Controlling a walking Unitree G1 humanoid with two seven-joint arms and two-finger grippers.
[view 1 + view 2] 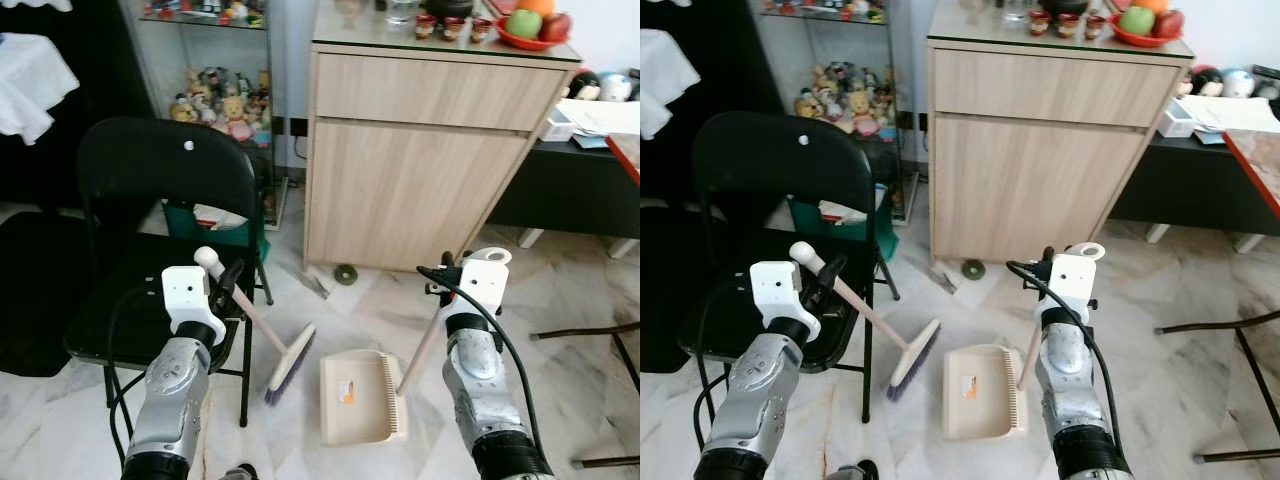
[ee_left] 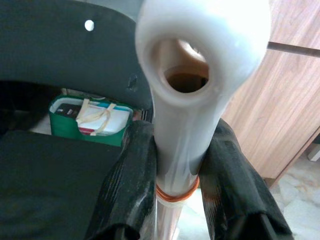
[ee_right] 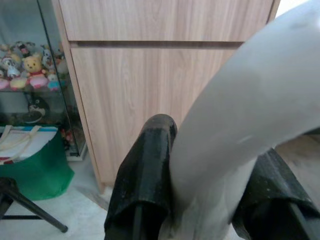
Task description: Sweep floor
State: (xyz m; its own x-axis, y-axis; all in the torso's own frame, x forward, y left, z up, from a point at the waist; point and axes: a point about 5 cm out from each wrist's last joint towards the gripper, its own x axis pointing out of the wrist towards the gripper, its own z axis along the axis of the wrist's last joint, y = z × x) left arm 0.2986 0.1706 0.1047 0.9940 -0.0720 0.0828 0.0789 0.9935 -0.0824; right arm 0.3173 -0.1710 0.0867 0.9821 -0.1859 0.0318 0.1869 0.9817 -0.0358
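My left gripper (image 1: 228, 280) is shut on the top of a broom handle (image 2: 187, 115), white-capped and pinkish below. The broom slants down to its purple-bristled head (image 1: 290, 362) on the marble floor (image 1: 380, 300). A cream dustpan (image 1: 360, 397) lies flat on the floor just right of the broom head, its comb edge on the right. Its long handle (image 1: 420, 345) rises to my right gripper (image 1: 447, 283), which is shut on the handle's white top (image 3: 240, 120). Both black fingers (image 3: 150, 170) press the handle from each side.
A black folding chair (image 1: 160, 220) stands close on the left, by my left arm. A wooden cabinet (image 1: 420, 170) is straight ahead, with a small round object (image 1: 346, 273) at its foot. A glass shelf of toys (image 1: 222, 105) is behind. Chair legs (image 1: 600, 335) sit far right.
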